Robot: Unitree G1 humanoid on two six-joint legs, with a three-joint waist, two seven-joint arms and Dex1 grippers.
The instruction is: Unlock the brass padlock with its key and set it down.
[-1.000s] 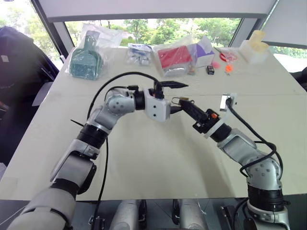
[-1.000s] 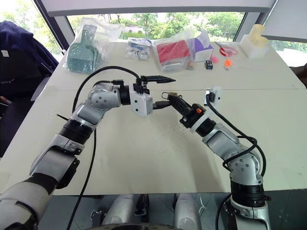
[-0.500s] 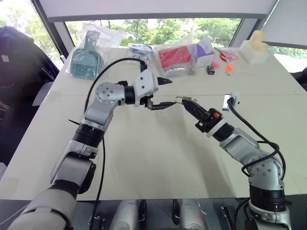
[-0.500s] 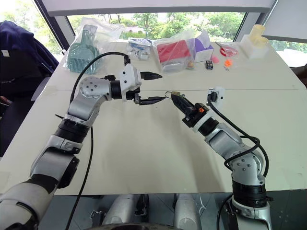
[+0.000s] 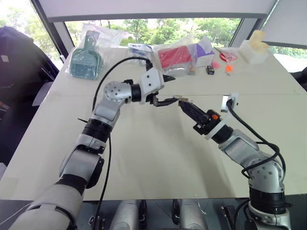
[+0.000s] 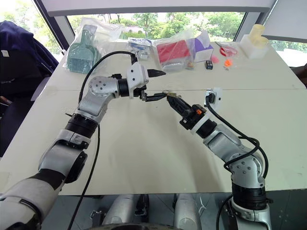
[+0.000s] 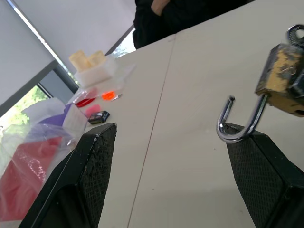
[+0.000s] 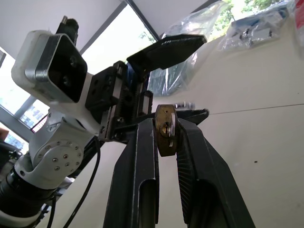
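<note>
Left eye view: hovering above the table (image 5: 144, 158), left gripper (image 5: 169, 90) gaping wide around the freed shackle; right gripper (image 8: 167, 142) clamping the brass padlock (image 8: 165, 129) mid-air. Shackle hanging open (unlocking apparently done); key (image 7: 295, 34) seemingly sitting in the body, setting down remaining.

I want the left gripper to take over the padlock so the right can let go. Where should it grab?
Probably the shackle: it hangs open, hooking out past the right gripper, whose fingers cover the flat faces of the padlock. Come in level from the robot's left, where the open left gripper faces it, one finger on each side of the bend.
</note>
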